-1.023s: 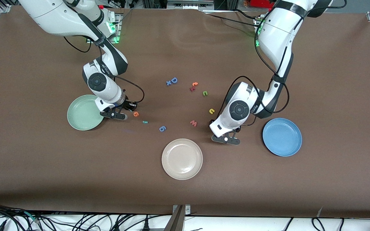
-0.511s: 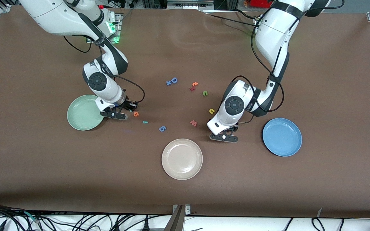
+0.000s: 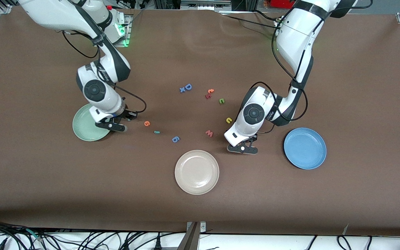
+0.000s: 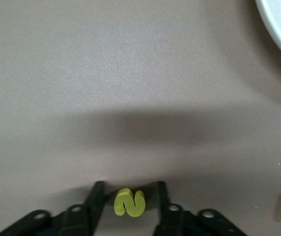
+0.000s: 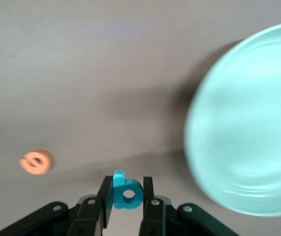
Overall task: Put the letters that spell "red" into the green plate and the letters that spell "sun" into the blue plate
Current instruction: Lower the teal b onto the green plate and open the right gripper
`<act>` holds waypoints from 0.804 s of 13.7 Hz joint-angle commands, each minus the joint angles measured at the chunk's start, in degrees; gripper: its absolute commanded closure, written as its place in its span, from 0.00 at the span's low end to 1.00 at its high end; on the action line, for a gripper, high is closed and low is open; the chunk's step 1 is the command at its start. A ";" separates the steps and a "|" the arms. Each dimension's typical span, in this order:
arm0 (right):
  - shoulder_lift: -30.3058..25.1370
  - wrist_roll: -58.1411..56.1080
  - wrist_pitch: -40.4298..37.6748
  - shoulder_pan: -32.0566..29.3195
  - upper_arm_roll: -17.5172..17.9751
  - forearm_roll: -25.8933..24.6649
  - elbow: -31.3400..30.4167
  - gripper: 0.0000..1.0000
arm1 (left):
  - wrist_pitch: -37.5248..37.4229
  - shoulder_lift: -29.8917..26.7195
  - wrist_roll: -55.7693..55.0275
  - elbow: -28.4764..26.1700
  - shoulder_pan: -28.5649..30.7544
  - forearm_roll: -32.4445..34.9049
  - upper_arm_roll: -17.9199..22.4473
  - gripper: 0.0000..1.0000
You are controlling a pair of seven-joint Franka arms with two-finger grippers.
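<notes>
Teal "d" (image 5: pixel 126 191) sits clamped between the fingers of the right gripper (image 3: pixel 111 125), which hangs over the rim of the green plate (image 3: pixel 83 130) on the edge facing the letters. Orange "e" (image 3: pixel 147 123) lies on the brown table (image 3: pixel 200 52) just beside that gripper, toward the table's middle; the thin teal "r" (image 3: pixel 157 132) lies a little nearer the front camera than the "e".

Yellow "s" (image 4: pixel 129 202) stands between the fingers of the left gripper (image 3: pixel 243 148), low at the table; fingers sit close on both sides of it, but contact cannot be told. This gripper is between the beige plate (image 3: pixel 197 172) and the blue plate (image 3: pixel 305 148). Yellow "u" (image 3: pixel 228 120) and green "n" (image 3: pixel 222 101) lie farther from the front camera than the gripper. Red "w" (image 3: pixel 209 133) lies beside the gripper, blue "g" (image 3: pixel 175 139) near the "r". Blue "D" (image 3: pixel 188 86) sits farther up the table.
</notes>
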 commanded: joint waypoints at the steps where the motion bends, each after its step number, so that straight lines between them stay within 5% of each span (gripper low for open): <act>1: -3.34 -12.25 -3.93 -5.29 0.04 4.20 -0.25 0.80 | 0.84 -1.15 -1.73 -1.79 -0.34 2.02 0.10 0.62; 11: -0.01 -34.62 -2.80 -7.15 -13.22 6.25 -1.22 0.79 | -0.13 -1.68 -2.61 -1.09 0.88 1.94 0.36 0.87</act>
